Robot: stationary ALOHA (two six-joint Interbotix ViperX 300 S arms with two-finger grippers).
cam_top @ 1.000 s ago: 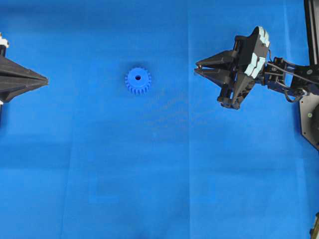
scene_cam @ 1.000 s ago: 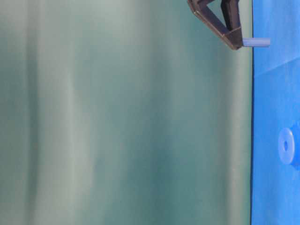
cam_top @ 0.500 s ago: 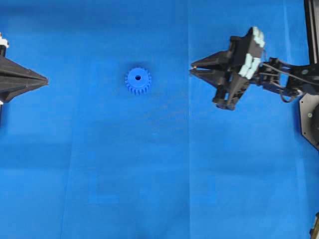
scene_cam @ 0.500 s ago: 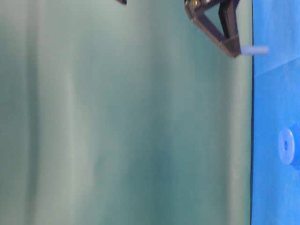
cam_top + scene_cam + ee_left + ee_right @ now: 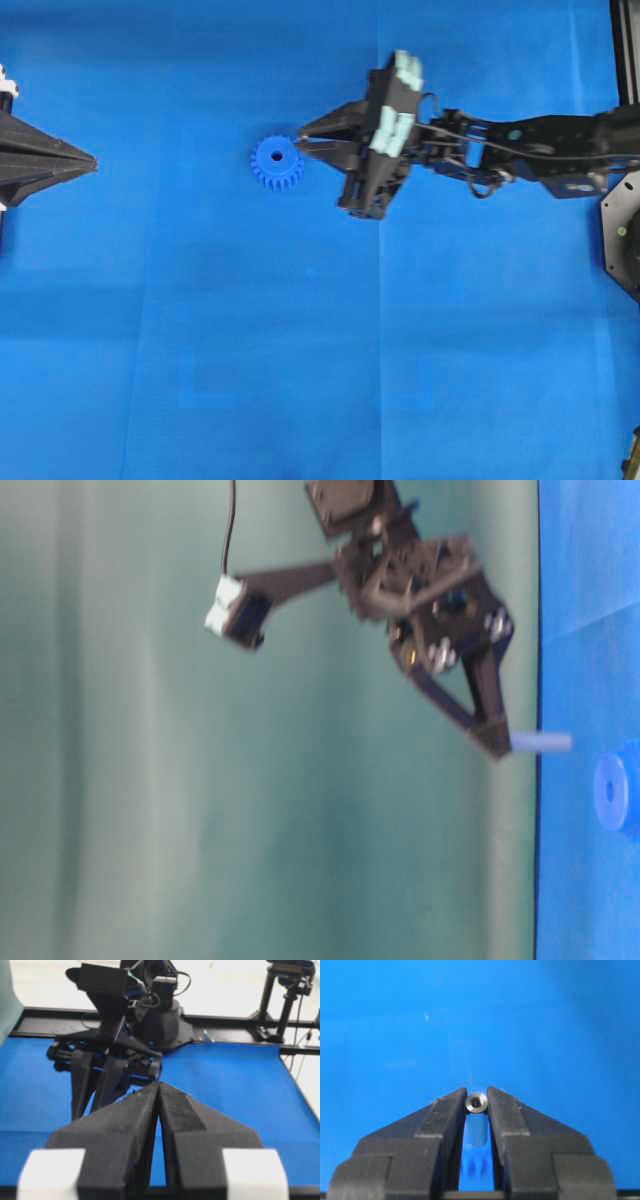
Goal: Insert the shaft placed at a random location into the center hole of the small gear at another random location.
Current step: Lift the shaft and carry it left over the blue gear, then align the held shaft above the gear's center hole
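blue toothed gear (image 5: 277,163) flat on its face, dark center hole (image 5: 277,156) up; silvery shaft (image 5: 477,1121) upright, just beside it.

Black wedge-shaped tool (image 5: 300,142) fingers, mint-green camera housing (image 5: 394,103), black cables.

Light is bright and even from above; the flat blue mat (image 5: 300,350) shows only faint creases and soft shadows. The table-level view is blurred around the black right gripper (image 5: 497,742). In the left wrist view the white background is overexposed, and the near black foam-padded fingers (image 5: 125,1125) look soft.
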